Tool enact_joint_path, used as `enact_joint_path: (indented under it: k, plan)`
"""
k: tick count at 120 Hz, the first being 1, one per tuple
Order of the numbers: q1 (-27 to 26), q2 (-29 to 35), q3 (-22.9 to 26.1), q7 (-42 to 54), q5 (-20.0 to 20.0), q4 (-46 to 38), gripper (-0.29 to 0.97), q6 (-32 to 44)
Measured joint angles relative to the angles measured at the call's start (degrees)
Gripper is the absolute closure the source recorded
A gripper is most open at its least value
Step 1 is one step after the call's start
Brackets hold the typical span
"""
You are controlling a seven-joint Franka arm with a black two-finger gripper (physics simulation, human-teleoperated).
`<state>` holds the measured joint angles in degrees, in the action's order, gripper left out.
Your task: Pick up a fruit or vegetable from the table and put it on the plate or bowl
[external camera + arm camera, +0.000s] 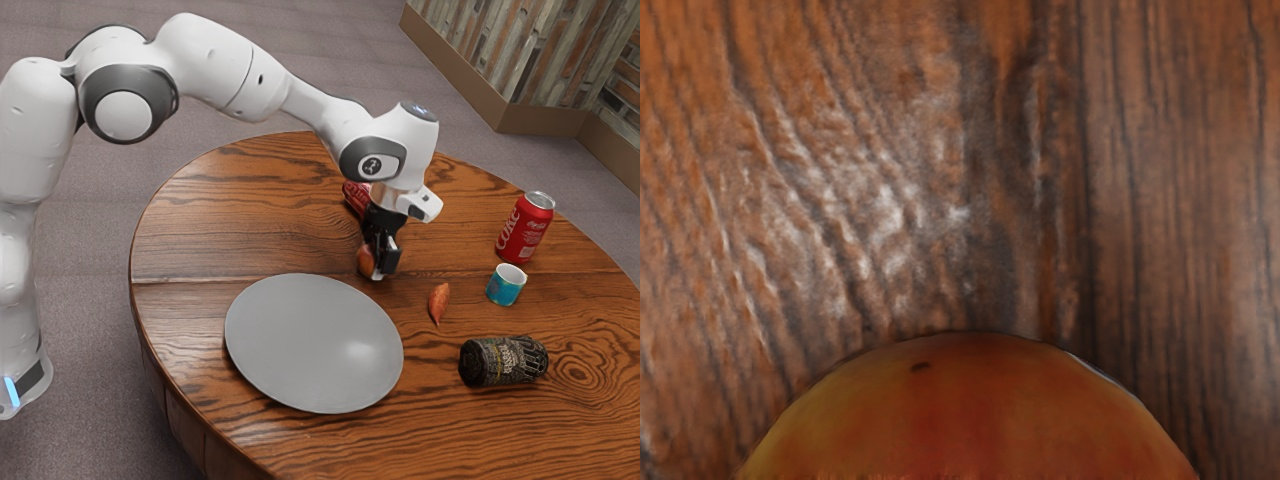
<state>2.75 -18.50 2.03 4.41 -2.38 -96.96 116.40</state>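
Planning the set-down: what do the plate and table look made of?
The plate looks like matte grey ceramic or plastic: uniform colour, faint sheen. The table looks like varnished wood: visible grain, a knot, soft gloss.

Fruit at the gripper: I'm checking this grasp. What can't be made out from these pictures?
1. Fruit: wrist view, cut off by the lower edge; exterior view, partly covered by the gripper, so its kind and whether it rests on the table stay unclear.
2. Red thing: exterior view, mostly hidden behind the arm.
3. Dark can: exterior view, label too small to read.
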Motion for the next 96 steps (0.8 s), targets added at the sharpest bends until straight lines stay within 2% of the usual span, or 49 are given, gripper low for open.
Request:
enact_joint_path:
  k: [26,59,77,96]
  plan:
    - [-0.25,5.05,0.93,-0.34,0.56,-0.45,0.41,-1.55]
    - [-0.76,17.97,9.78,-0.65,1.07,-8.30,0.41,-3.18]
    - [-3.20,22.42,12.67,-0.80,1.11,-12.41,0.41,-3.42]
    - [-0.71,25.31,15.56,-0.97,1.01,-15.07,0.39,-3.79]
